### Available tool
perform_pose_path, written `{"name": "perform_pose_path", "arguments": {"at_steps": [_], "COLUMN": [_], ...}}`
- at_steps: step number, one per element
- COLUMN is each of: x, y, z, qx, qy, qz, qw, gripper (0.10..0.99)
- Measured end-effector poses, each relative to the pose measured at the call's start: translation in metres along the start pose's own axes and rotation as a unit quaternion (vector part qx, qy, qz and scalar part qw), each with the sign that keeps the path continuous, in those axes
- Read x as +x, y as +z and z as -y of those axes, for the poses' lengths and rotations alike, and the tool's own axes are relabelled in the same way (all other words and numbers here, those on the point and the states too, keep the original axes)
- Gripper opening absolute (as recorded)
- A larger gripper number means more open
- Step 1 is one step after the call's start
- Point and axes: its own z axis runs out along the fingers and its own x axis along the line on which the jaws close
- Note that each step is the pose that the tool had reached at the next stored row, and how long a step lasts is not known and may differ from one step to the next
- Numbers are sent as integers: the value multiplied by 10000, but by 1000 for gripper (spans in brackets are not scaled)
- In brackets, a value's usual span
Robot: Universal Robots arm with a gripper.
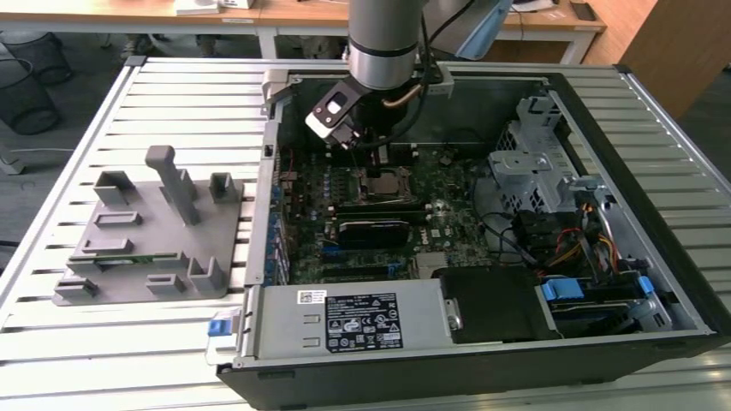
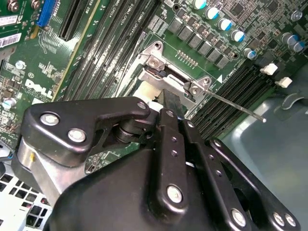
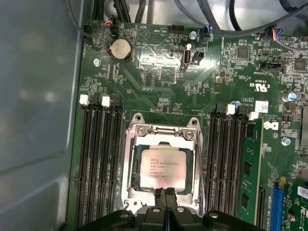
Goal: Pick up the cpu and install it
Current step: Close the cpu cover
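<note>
At the exterior view's left, a grey plastic fixture (image 1: 154, 231) with upright blocks and shallow pockets sits on the ribbed metal surface (image 1: 115, 360). Beside it lies an open black computer case (image 1: 457, 381), with a silver power supply box (image 1: 354, 321) along its near wall. A green motherboard (image 1: 446, 214) covers the case floor, its face crowded with small components.

The arm, a smooth silver tube, drops into the case over the board, and its black end effector (image 1: 395, 167) hangs just above the socket area.

In the first wrist view the cpu (image 3: 163, 168) lies flat in its socket, a square chip with a dull silver-white metal top. A bright steel frame (image 3: 163, 131) with rounded corners and screw heads borders it. Long black memory slots (image 3: 98, 163) run on two sides of the frame.

The end effector (image 3: 166, 195) has its two black fingers pressed together with only a thin seam between them, and nothing shows held there. The tips meet over one edge of the cpu, very close to it; contact cannot be judged.

At the exterior view's right, a grey sheet-metal drive cage (image 1: 537, 163) stands inside the case.
</note>
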Motion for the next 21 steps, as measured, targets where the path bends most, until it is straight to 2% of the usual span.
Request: {"name": "perform_pose_path", "arguments": {"at_steps": [10, 21], "x": [0, -1], "y": [109, 190], "z": [22, 28], "qx": [0, 1], "qy": [0, 0], "qz": [0, 0], "qw": [10000, 10000], "gripper": [106, 106]}}
